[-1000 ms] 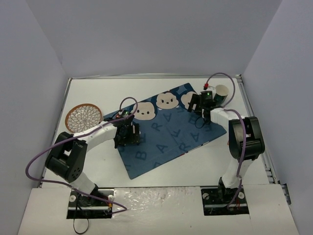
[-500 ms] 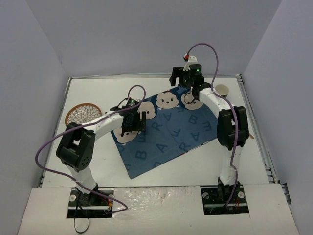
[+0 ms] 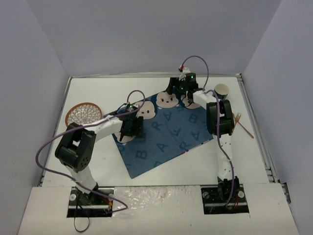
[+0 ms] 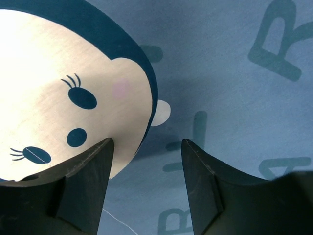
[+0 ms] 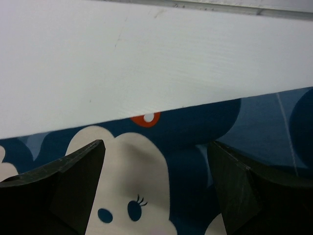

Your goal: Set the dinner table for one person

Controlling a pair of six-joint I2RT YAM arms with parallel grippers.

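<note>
The white dinner table (image 3: 98, 161) carries a blue placemat (image 3: 166, 134) printed with cartoon faces and letters, lying askew at the centre. My left gripper (image 3: 130, 130) is open and empty, low over the mat's left part; the left wrist view shows the fingers (image 4: 85, 171) astride a cream face on the placemat (image 4: 220, 98). My right gripper (image 3: 173, 89) is open and empty over the mat's far edge; the right wrist view shows the placemat (image 5: 205, 132) and bare table (image 5: 146, 58) beyond.
A woven round plate (image 3: 84, 116) lies at the left. A paper cup (image 3: 221, 90) stands at the far right. A fork (image 3: 243, 125) lies on the table right of the mat. Walls enclose the table on three sides.
My right arm swung left from beside the cup to the mat's far edge, uncovering the cup and fork. My left gripper shifted slightly up and right over the mat.
</note>
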